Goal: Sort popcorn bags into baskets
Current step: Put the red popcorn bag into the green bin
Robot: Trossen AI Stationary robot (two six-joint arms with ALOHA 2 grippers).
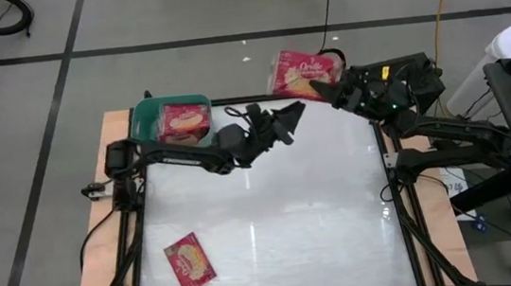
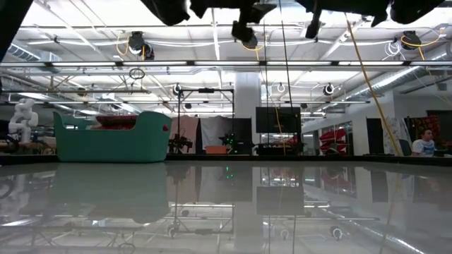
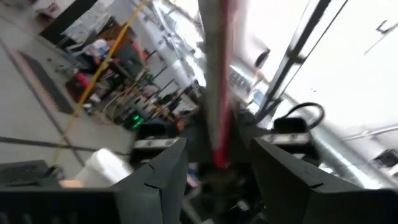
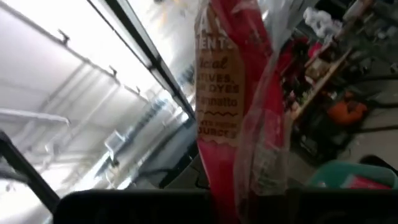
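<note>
Beyond table edge (aloft): pincer-gripped popcorn bag (image 1: 303, 71)

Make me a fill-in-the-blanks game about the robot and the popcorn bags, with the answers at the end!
1. The right gripper is shut on a popcorn bag held past the table's ____ edge.
2. One popcorn bag lies inside the ____ basket.
3. Another popcorn bag lies flat on the ____, near its front left corner.
4. The left gripper holds ____.

Missing words: far; teal-green; table; nothing
</note>
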